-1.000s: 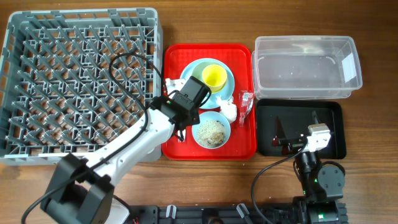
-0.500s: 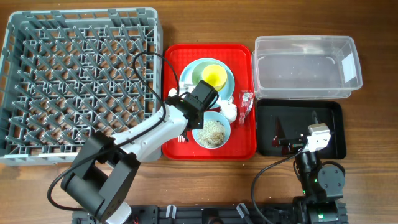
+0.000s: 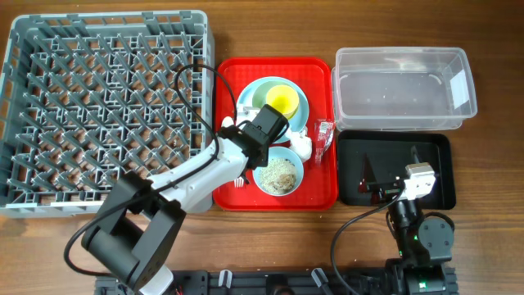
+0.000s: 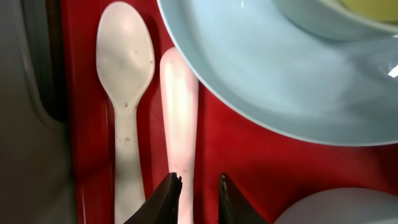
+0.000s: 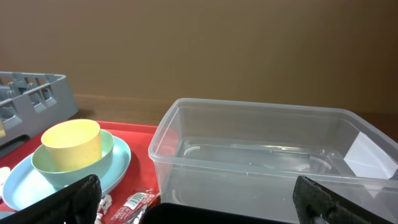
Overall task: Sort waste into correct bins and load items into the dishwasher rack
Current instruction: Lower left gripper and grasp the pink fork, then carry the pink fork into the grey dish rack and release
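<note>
Left hand [image 4: 199, 182] is narrow, straddling but not yet pinching the white plastic fork [image 4: 180, 106] beside the spoon [image 4: 124, 50] on the red tray's [image 4: 84, 93] left side; it looks light, stiff and slick, so I'd pinch mid-handle.

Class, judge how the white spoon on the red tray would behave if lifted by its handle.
The spoon looks thin, moulded plastic: probably stiff and very light. Its smooth, narrow handle may slip or twist. Lying flat, it seems unlikely to roll.
</note>
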### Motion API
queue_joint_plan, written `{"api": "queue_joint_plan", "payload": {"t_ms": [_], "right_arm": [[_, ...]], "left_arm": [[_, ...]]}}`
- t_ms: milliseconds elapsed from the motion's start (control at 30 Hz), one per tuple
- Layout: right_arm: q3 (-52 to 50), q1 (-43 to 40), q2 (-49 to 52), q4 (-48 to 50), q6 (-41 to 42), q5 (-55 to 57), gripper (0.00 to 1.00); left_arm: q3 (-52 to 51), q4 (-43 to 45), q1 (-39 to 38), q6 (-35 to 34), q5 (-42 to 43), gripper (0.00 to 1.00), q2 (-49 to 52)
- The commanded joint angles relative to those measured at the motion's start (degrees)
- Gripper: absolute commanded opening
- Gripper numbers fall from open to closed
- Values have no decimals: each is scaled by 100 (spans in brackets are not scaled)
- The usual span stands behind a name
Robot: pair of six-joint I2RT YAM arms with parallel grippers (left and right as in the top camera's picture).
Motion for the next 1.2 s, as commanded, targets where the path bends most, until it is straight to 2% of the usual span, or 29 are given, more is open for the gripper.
{"api": "queue_joint_plan", "payload": {"t_ms": [0, 33, 67, 167, 200, 300, 600, 633, 733, 1000, 1167], "right_arm": [[4, 28, -4, 26, 7, -7, 100], [4, 28, -4, 26, 7, -7, 99], [4, 28, -4, 26, 7, -7, 100], [4, 28, -4, 26, 7, -7, 100], [4, 28, -4, 26, 7, -7, 100], [4, 28, -4, 26, 7, -7, 100], [7, 28, -4, 26, 9, -7, 100], [7, 28, -4, 26, 7, -7, 100], [4, 28, -4, 26, 7, -7, 100], [7, 28, -4, 26, 7, -7, 100], [4, 28, -4, 26, 7, -7, 100]], "left_arm": [[-39, 76, 96, -107, -155, 27, 393], [-39, 98, 118, -149, -160, 34, 457], [-39, 118, 168, -260, -160, 36, 520], [-37, 136, 240, -424, -153, 35, 518], [-37, 140, 245, -424, -149, 34, 520], [-39, 138, 240, -422, 151, 19, 522], [-37, 142, 238, -420, 297, 15, 520], [-37, 146, 238, -417, 278, 9, 518], [-35, 122, 243, -376, 46, 5, 404], [-35, 26, 243, -378, -66, 4, -205], [-37, -63, 240, -380, -17, 4, -221]]}}
